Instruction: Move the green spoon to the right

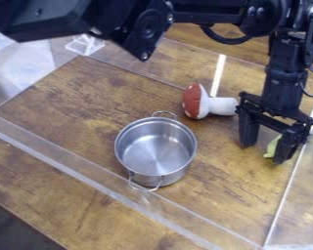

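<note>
The black two-fingered gripper (276, 136) points straight down at the right side of the wooden table (67, 107), its jaws spread wide. The small yellow-green plastic spoon (272, 145) shows between them, just inside the right finger, low at the tabletop and apparently let go. The placement looks done; only lifting the arm clear seems left. To the left lie a red-capped toy mushroom (202, 102) and, nearer, a steel pot (156, 148).
</note>
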Available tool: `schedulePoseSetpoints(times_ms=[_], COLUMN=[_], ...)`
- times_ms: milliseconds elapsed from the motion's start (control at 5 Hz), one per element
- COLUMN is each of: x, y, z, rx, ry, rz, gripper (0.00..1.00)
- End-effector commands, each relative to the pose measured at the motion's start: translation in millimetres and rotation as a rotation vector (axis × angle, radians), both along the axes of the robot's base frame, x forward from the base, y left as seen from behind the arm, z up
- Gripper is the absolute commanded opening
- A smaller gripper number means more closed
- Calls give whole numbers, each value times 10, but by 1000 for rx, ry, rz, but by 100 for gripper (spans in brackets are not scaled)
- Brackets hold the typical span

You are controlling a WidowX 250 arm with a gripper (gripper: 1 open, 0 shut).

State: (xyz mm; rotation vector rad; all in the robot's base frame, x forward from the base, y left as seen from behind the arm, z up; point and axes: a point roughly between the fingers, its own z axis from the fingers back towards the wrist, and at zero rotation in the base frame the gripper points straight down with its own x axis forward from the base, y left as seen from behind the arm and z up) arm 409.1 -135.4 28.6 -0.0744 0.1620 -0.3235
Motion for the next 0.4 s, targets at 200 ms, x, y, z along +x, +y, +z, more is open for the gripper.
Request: schedulePoseSetpoints(times_ms=[200], x=[2], y=[122], z=[341], rx=[-8], ry=[-38], rz=[86], gripper=[100])
